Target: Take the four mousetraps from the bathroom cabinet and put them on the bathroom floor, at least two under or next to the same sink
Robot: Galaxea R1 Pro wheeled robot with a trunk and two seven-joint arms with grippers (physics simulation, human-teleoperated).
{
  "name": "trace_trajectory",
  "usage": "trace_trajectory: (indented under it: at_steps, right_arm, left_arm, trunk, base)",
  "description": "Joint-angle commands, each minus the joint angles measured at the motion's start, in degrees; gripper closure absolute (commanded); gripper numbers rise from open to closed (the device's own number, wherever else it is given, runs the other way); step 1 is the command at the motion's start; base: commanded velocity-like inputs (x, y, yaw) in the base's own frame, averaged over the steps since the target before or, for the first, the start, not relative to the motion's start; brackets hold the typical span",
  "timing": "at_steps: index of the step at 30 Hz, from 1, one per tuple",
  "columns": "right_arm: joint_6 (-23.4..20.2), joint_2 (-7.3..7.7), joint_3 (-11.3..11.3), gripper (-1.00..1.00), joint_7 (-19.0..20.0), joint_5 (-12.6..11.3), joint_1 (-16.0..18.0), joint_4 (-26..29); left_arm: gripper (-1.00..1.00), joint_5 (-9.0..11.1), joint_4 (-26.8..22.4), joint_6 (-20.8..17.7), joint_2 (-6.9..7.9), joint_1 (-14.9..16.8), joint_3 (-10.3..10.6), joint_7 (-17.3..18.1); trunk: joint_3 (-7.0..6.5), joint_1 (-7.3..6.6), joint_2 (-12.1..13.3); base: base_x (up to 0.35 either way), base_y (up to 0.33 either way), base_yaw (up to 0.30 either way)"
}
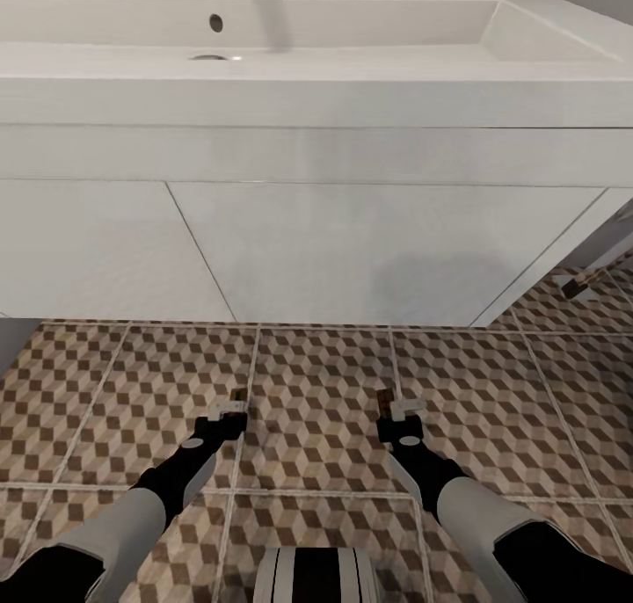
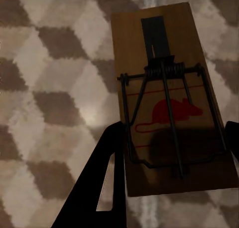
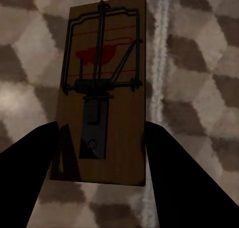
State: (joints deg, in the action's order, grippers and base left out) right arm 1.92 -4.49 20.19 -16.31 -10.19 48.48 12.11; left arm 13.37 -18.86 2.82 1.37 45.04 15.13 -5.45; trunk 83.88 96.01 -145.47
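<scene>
Presently, both arms are held low over the cube-patterned bathroom floor [image 1: 325,366], directly in front of the white wall-hung vanity [image 1: 352,251] carrying the long sink [image 1: 264,32].

Left side: the left gripper [image 1: 230,407] is clenched on a mousetrap [image 2: 172,103], taken across the width of the board near one short end. In the left wrist view the tan board is seen face-on, with the red mouse print, the coil spring and the wire bar on top, and tiled floor behind it. Whether the board already touches the tile cannot be told.

Right side: the right gripper [image 1: 394,407] is likewise closed on a second mousetrap [image 3: 104,93], with dark fingers [image 3: 172,163] pressed against the two long edges at the end nearest the wrist. The spring end lies closer to the fingers and the printed end points away.

Handling, judged: each board is taken to be light, stiff and flat, so little squeeze is needed. The wooden edges are the sound place to hold; the wire bar and spring are best left untouched, since they could shift or snap. A thin board pinched at one end may pivot, so a low, level release is advised.

Placement, judged: both traps are held just in front of the vanity, close to the sink as the task asks.
</scene>
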Motion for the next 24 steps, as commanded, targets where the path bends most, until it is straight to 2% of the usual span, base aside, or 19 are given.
trace_trajectory:
  at_steps: [1,8,14,17,19,24]
  right_arm:
    - [0.20,0.01,0.48,1.00,-0.27,-0.61,0.04,-0.05]
    - [0.20,0.01,0.62,1.00,-0.28,-0.62,0.04,-0.07]
    - [0.21,0.01,0.56,1.00,-0.28,-0.61,0.03,-0.07]
    - [0.22,0.02,0.56,1.00,-0.29,-0.62,0.03,-0.07]
    - [0.20,0.07,0.55,1.00,-0.30,-0.62,0.03,-0.07]
    - [0.19,0.12,0.48,1.00,-0.30,-0.62,0.04,-0.07]
  left_arm:
    - [1.00,0.45,0.31,0.29,0.02,0.30,0.52,-0.43]
    - [1.00,0.12,3.01,1.52,-0.41,2.65,0.59,-0.34]
    - [1.00,-1.58,4.15,1.87,-0.57,2.85,0.62,-0.07]
    - [1.00,-2.73,3.97,1.91,-1.06,2.88,0.61,-0.08]
    - [1.00,-3.73,3.89,1.89,-1.98,2.87,0.61,-0.37]
    - [1.00,-4.09,3.96,1.83,-3.40,2.87,0.30,-0.91]
  trunk:
    - [0.03,-0.01,-0.01]
    - [0.03,-0.01,-0.01]
    - [0.03,-0.01,-0.01]
    - [0.03,-0.01,-0.01]
    - [0.03,-0.01,-0.01]
    - [0.03,-0.01,-0.01]
  base:
    - [0.000,0.000,0.000]
    - [0.000,0.000,0.000]
    - [0.000,0.000,0.000]
    - [0.000,0.000,0.000]
    - [0.000,0.000,0.000]
    - [0.000,0.000,0.000]
